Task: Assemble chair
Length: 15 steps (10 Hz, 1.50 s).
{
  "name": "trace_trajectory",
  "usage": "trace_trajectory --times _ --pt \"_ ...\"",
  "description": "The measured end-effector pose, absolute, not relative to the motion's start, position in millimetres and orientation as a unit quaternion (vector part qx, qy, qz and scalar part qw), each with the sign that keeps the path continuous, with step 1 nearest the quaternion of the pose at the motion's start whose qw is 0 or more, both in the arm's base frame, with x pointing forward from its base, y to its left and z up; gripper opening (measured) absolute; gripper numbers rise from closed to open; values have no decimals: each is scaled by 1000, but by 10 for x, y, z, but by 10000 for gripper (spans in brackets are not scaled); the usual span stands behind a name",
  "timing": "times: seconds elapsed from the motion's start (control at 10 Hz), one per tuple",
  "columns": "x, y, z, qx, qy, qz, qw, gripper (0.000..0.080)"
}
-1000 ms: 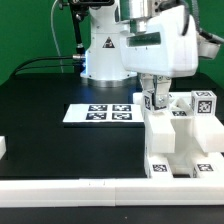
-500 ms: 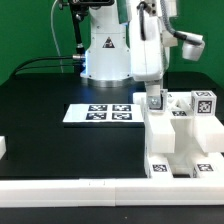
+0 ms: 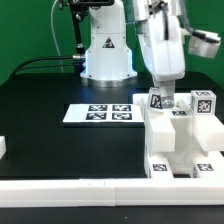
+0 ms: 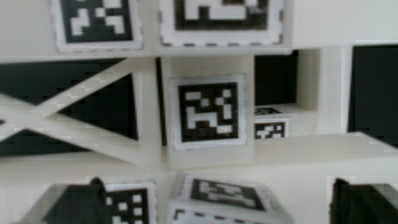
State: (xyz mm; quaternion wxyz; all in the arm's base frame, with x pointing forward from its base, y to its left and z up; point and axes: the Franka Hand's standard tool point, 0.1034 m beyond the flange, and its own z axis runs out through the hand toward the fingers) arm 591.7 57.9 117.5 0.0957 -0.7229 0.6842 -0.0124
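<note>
A cluster of white chair parts with marker tags lies at the exterior view's right, against the front rail. My gripper hangs just over the far end of the cluster, by a small tagged piece. In the wrist view the gripper is open, with its dark fingers set wide apart. A tagged white block lies between them with gaps on both sides. Beyond it stand a tagged upright post and a cross-braced white frame. Nothing is held.
The marker board lies on the black table mid-view. A long white rail runs along the front edge. A small white piece sits at the exterior view's left edge. The robot base stands at the back.
The wrist has swung and shifted toward the exterior view's right. The gripper now sits slightly further right over the tagged pieces. The small tagged piece by the gripper has turned. The other parts have not moved.
</note>
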Motion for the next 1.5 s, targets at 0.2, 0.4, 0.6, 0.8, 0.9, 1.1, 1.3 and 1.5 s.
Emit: trace_trajectory --times 0.2,0.4,0.6,0.8,0.9,1.1,1.3,1.5 --pt "5898 512 1151 -815 573 -20 90 648" --pt "5898 510 1148 -852 516 -26 88 648" --pt "5897 449 1150 -914 399 -40 65 648" --pt "5897 477 1154 -973 222 -52 30 648" --pt "5896 453 1145 -986 153 -53 26 648" --pt "5893 452 1135 -983 173 -52 27 560" --pt "5890 455 1128 -977 205 -51 29 391" --pt "5888 459 1123 -957 283 -48 33 265"
